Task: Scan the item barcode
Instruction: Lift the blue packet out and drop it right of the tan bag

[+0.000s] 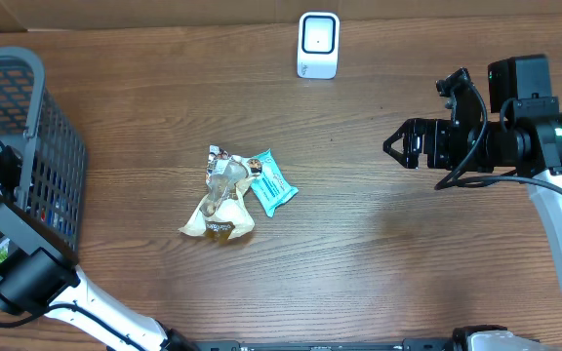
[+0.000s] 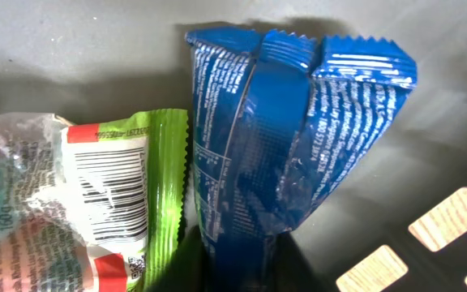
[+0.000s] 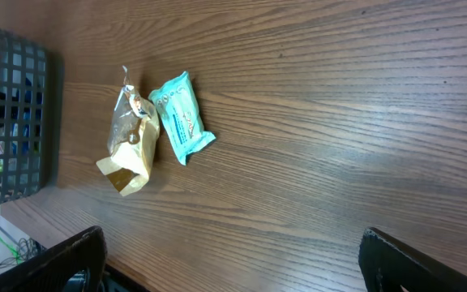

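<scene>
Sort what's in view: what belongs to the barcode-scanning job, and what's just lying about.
Job: blue packet, gripped by the left gripper inside the basket; white scanner on the table.
Lying about: green-edged packet beside it; beige packet and teal packet, side by side; right gripper, open, holding nothing.

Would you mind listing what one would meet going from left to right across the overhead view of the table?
grey mesh basket → tan snack bag → teal packet → white scanner → right end effector
</scene>
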